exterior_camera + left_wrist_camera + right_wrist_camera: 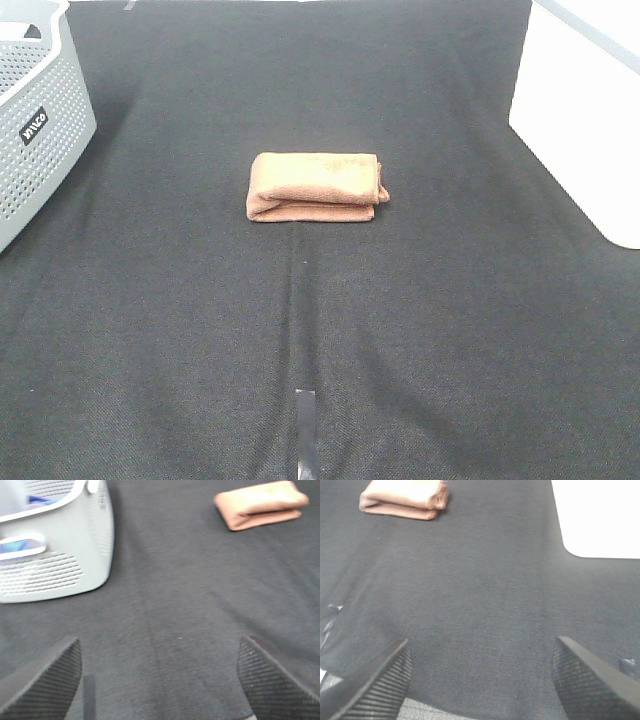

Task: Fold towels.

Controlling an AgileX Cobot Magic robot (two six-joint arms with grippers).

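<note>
Black-clothed bench (420, 330) carrying the folded towel (317, 187) at centre; left pincer (159, 680) and right pincer (480, 677) gape empty, well apart from it. Any snagging regrasp would likely undo the loose folds.

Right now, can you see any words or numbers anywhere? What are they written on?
A small black label with white letters on the side of the grey basket: too small and tilted to read for sure.
A blue patch at the basket's handle slot in the left wrist view: blurred, no text readable.
The brown towel, the white bin and the black table cover: no writing visible.
</note>
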